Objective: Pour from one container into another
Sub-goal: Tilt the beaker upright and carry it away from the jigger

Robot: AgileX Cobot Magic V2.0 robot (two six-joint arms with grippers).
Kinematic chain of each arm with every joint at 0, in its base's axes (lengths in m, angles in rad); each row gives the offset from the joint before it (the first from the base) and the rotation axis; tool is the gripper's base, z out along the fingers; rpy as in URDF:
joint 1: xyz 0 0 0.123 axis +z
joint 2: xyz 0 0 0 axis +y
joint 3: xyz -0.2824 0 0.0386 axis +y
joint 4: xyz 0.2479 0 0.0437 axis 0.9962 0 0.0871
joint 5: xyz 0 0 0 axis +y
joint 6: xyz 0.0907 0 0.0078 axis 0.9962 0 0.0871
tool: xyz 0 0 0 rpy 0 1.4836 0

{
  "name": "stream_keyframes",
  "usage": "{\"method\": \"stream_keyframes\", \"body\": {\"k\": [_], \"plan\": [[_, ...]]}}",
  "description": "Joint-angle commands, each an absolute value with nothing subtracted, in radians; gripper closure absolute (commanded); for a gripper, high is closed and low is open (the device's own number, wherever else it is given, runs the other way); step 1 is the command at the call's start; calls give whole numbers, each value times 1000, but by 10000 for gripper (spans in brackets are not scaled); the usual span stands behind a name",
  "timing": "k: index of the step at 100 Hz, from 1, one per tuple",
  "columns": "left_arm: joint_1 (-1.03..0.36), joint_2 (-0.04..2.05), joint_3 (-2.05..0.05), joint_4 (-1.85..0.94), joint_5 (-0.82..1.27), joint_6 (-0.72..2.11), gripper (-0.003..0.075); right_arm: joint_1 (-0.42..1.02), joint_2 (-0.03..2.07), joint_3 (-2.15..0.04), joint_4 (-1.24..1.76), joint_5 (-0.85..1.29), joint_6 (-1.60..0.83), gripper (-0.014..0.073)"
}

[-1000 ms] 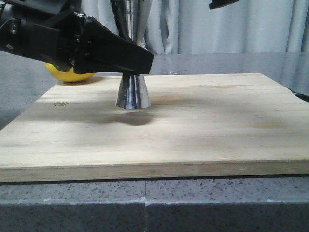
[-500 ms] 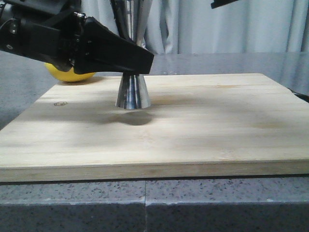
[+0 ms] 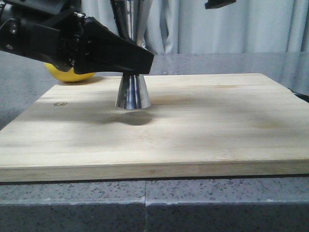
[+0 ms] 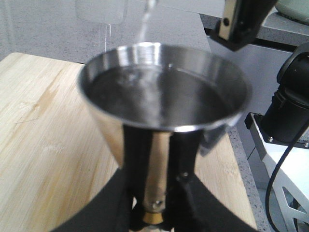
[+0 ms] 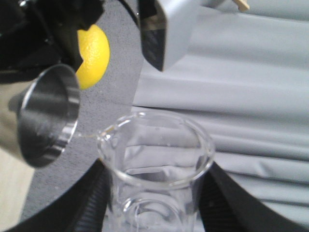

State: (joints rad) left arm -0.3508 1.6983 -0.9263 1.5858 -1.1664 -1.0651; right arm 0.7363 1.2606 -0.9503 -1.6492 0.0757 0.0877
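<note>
The glass beaker [image 5: 155,174] is clamped in my right gripper [image 5: 152,203], its dark fingers [image 5: 91,198] pressed against the glass on both sides, and it is tipped so its pouring lip points at the steel jigger [image 5: 46,116]. In the right wrist view a thin clear stream leaves that lip and reaches the rim of the jigger's upper cup, which sits just beside the beaker.

Nearest to the front camera runs the speckled grey counter edge [image 3: 145,203], then the pale wooden board [image 3: 193,125] lying on it. The jigger [image 3: 133,92] is held upright above the board, toward its far left part, lower cone clear of the wood. My left gripper [image 4: 152,212] is closed on the jigger's narrow gold-tinted waist; in the front view its black body [image 3: 87,46] crosses in front and hides the waist and much of the upper cone.

From the left wrist, the upper cup [image 4: 166,87] is well filled with clear liquid and the stream [image 4: 147,19] drops in at the far rim from the blurred beaker [image 4: 101,12] above.

Behind the left arm a yellow lemon [image 3: 70,74] lies on the grey tabletop, off the board. Farthest back hangs a pale curtain [image 3: 241,26].
</note>
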Motion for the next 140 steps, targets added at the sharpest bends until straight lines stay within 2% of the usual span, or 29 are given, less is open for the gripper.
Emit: {"method": "stream_keyframes", "body": {"k": [1, 39, 57, 76, 90, 116, 140], "plan": [[-360, 1651, -954, 1539, -1234, -1071, 722, 737, 1226, -988, -1623, 122, 196, 452], [-360, 1651, -954, 1539, -1234, -1071, 722, 707, 1226, -988, -1589, 226, 781, 452], [-360, 1651, -954, 1539, -1234, -1071, 722, 627, 1226, -988, -1589, 221, 988, 452], [-360, 1651, -954, 1539, -1234, -1071, 722, 505, 1226, -988, -1589, 125, 1141, 452], [-360, 1651, -954, 1539, -1234, -1071, 722, 408, 1228, -979, -1589, 28, 1179, 452], [-360, 1651, -954, 1539, -1234, -1071, 722, 156, 1248, -918, -1514, -291, 1221, 452], [-360, 1651, -954, 1539, -1234, -1071, 722, -45, 1358, -907, -1384, -701, 1111, 452]]}}
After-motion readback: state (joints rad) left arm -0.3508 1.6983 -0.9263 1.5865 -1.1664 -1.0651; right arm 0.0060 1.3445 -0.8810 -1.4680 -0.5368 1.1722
